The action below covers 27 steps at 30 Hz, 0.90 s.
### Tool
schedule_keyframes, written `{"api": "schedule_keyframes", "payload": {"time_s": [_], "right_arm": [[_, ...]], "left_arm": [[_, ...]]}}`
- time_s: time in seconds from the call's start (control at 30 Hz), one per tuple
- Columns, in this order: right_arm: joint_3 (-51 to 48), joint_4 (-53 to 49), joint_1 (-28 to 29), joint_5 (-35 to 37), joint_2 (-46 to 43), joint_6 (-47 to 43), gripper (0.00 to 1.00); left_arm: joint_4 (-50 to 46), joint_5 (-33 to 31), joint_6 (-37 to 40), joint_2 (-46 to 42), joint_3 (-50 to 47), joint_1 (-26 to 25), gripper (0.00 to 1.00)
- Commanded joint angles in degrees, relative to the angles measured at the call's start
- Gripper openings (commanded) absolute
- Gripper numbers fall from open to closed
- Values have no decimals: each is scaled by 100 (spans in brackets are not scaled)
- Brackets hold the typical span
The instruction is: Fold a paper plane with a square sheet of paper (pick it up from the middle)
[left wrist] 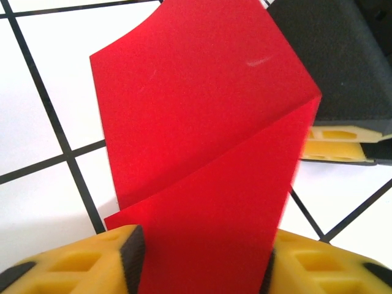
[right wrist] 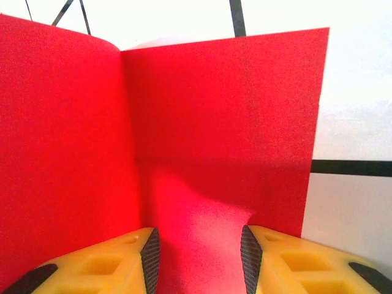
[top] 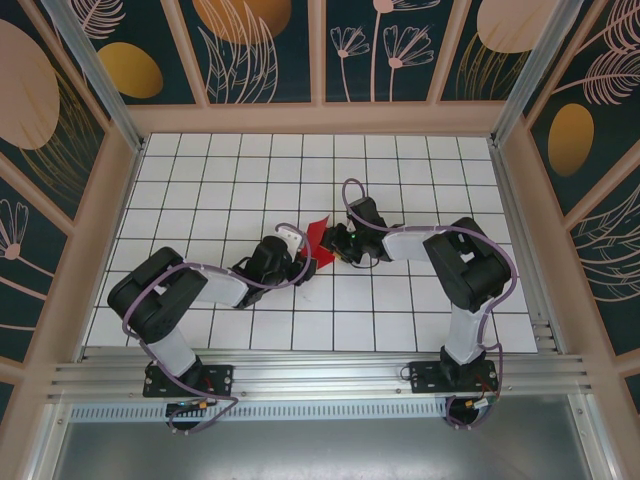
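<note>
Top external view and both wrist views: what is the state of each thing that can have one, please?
Thin bright red paper sheet, creased, partly folded, one flap standing upright.
Left yellow-fingered gripper, jaws apart, the paper lying across the gap, no grip visible.
Right yellow-fingered gripper, jaws apart, the paper spread beyond the gap, no grip visible.
</note>
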Motion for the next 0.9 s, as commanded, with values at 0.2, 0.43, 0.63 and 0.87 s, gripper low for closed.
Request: {"api": "schedule_keyframes", "payload": {"time_s": [0.2,0.43,0.63,0.87], "right_arm": [[-210,-236,-29,198,263,-1,42],[-235,-223,-53,198,267,5,41],[-281,-209,-75,190,238,-42,40],[-371,92,-99,142,-230,-324,33]], "left_arm": [[273,51,87,-43,-108,-45,28],[257,265,-119,42,-54,-45,16],[225,441,-523,25,-6,-19,15],[532,1036,-1306,142,-2,242,14]]}}
